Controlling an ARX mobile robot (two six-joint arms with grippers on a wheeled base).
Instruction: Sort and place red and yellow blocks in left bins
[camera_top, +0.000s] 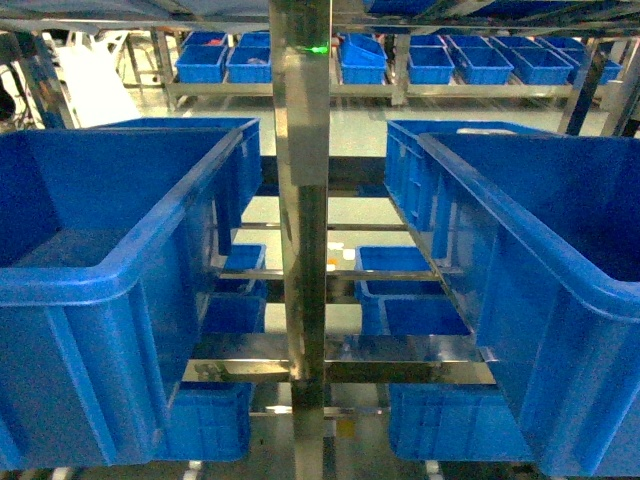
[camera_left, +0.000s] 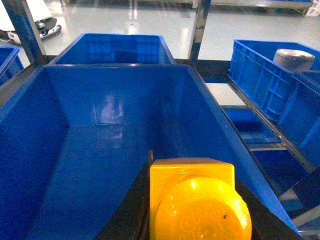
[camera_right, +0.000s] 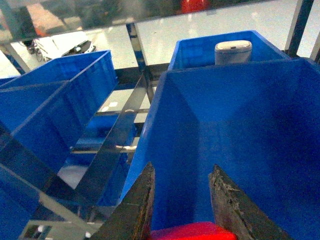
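In the left wrist view, my left gripper (camera_left: 192, 172) is shut on a yellow block (camera_left: 195, 200) with a round knob facing the camera. It hangs over the near end of a large blue bin (camera_left: 30, 105), whose floor looks bare. In the right wrist view, my right gripper (camera_right: 182, 172) holds a red block (camera_right: 187, 231) low between its dark fingers (camera_right: 142, 200), over another large blue bin (camera_right: 160, 95). Neither gripper shows in the head view, where the left bin (camera_top: 100, 275) and right bin (camera_top: 560, 270) flank a steel post.
A vertical steel post (camera_top: 305, 200) stands between the two bins, with rack rails (camera_top: 340, 372) and smaller blue bins (camera_top: 395, 262) below. Behind each near bin sits another bin; the right rear one holds a white-grey object (camera_right: 232, 51). More blue bins (camera_top: 470, 62) line a far shelf.
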